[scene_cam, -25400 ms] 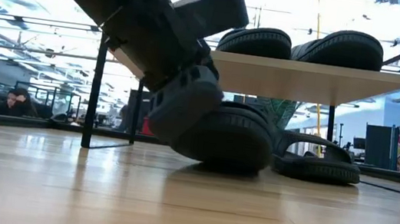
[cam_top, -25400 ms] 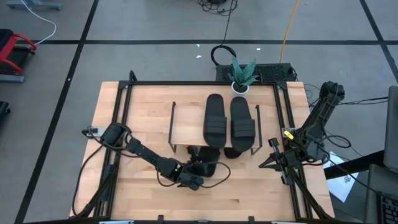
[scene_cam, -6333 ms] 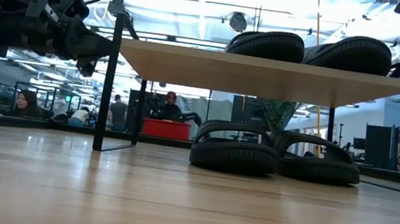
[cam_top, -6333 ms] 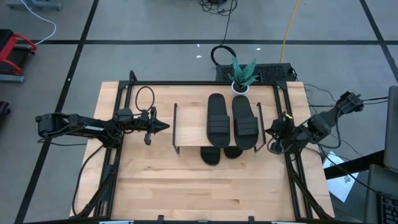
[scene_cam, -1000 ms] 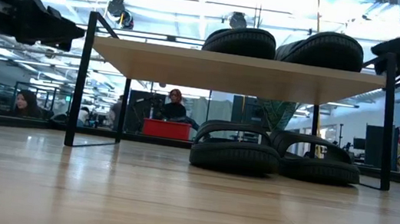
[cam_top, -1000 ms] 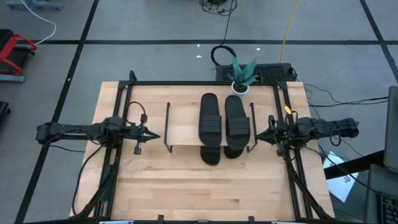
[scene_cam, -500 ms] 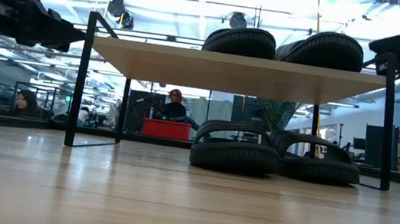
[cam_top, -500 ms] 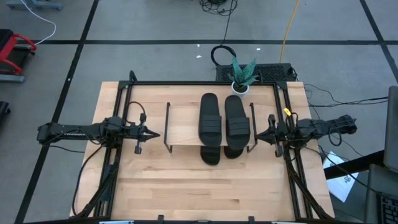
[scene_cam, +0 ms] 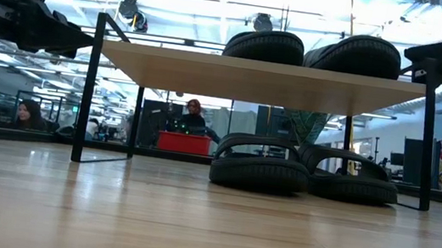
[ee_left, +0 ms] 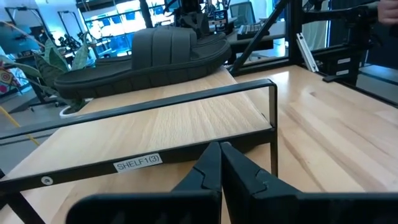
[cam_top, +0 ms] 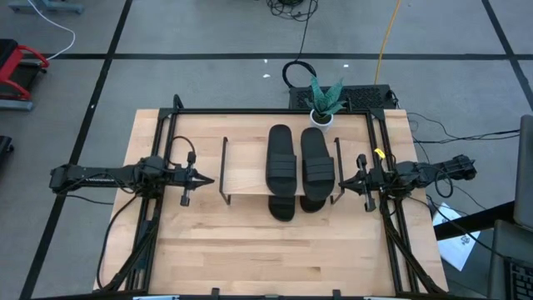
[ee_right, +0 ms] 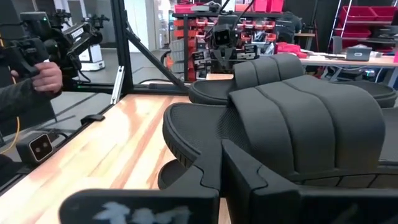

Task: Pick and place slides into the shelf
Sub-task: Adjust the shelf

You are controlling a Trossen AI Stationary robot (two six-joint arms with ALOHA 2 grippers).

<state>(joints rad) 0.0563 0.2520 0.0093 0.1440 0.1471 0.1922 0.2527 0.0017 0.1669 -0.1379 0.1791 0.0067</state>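
The shelf (cam_top: 246,167) stands mid-table on its wire side frames. Two black slides (cam_top: 281,160) (cam_top: 317,160) lie side by side on its top board (scene_cam: 278,82). Two more slides (scene_cam: 258,167) (scene_cam: 350,180) rest on the table under the board, their near ends (cam_top: 283,208) sticking out. My left gripper (cam_top: 208,179) is shut and points level at the shelf's left side frame (ee_left: 186,99), a short way from it. My right gripper (cam_top: 343,185) is shut and points level at the right side frame, next to the right-hand upper slide (ee_right: 298,118). My right gripper has its shut fingertips (ee_right: 219,155) right at the shelf's right side frame (scene_cam: 431,100), coming level from the table's right. I cannot tell whether they touch it.
A potted plant (cam_top: 323,100) stands at the table's far edge behind the shelf. Black rails (cam_top: 162,167) run along the table's sides. Bare tabletop (cam_top: 266,258) lies toward the near edge. People show in the room beyond, and a person's hand (ee_right: 46,74) shows in the right wrist view.
My right gripper has edged a little toward the shelf's right side frame. The shelf and the slides have stayed where they were.
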